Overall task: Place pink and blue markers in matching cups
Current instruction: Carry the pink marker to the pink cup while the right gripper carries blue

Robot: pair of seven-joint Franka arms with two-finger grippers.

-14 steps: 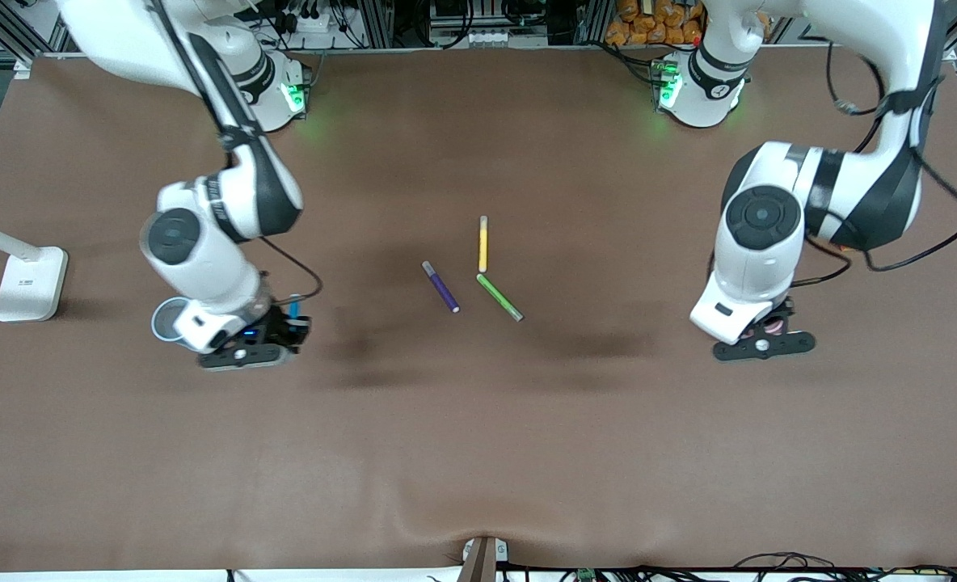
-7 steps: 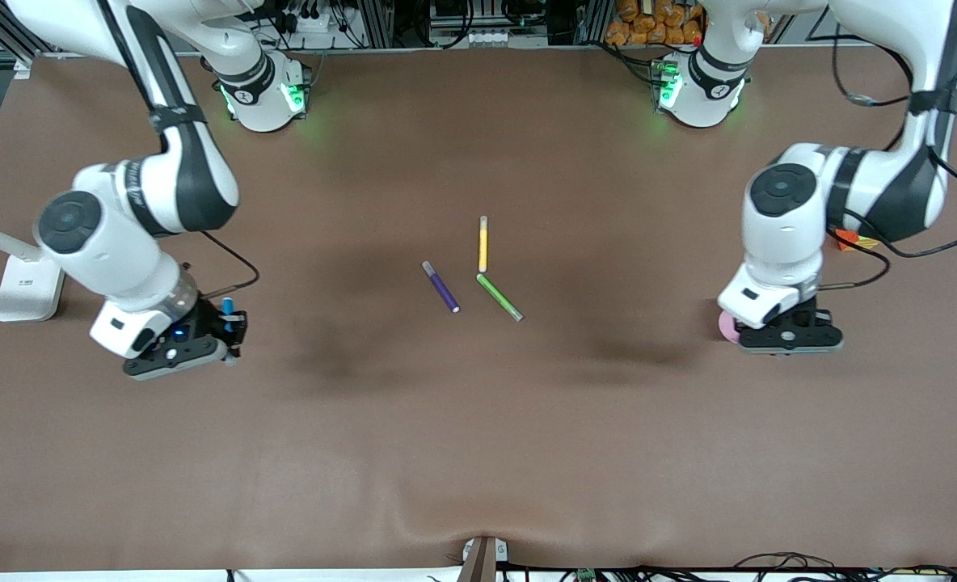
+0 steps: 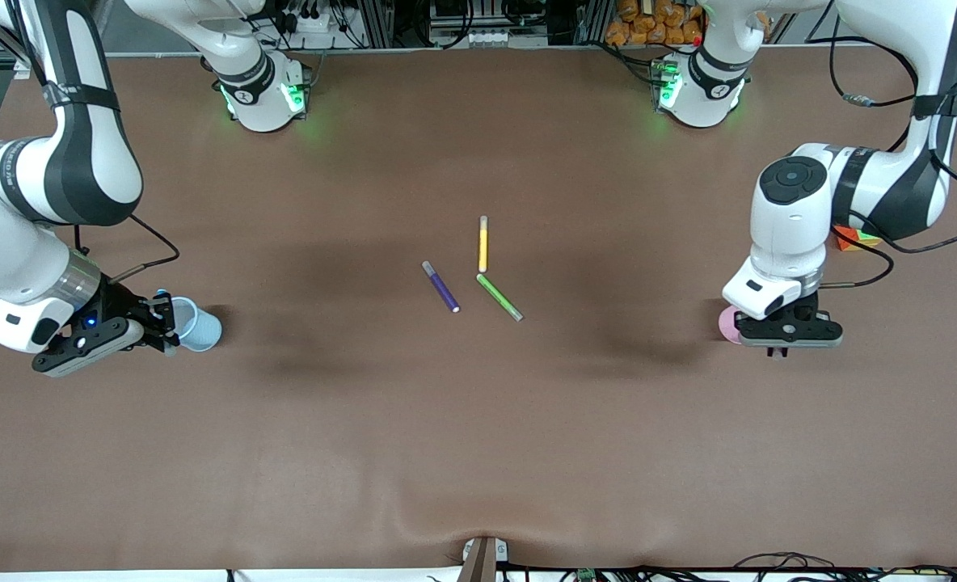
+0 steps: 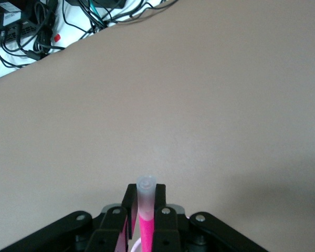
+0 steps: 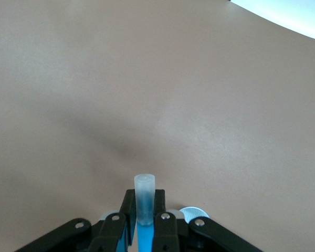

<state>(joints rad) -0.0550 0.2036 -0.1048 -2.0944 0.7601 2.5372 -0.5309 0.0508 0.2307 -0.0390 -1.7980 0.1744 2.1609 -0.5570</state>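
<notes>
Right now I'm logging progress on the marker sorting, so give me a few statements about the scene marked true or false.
1. The left gripper holds the pink marker. True.
2. The right gripper is empty. False: it grips the blue marker.
3. The blue cup stands upright. False: it lies tipped on its side beside the right gripper.
4. The purple pen, yellow pen and green pen lie mid-table. True.
5. The pink cup sits under the left gripper. True.

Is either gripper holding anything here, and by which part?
Left gripper clamps the pink marker on its barrel, just below the cap; right gripper likewise holds the blue marker.
</notes>
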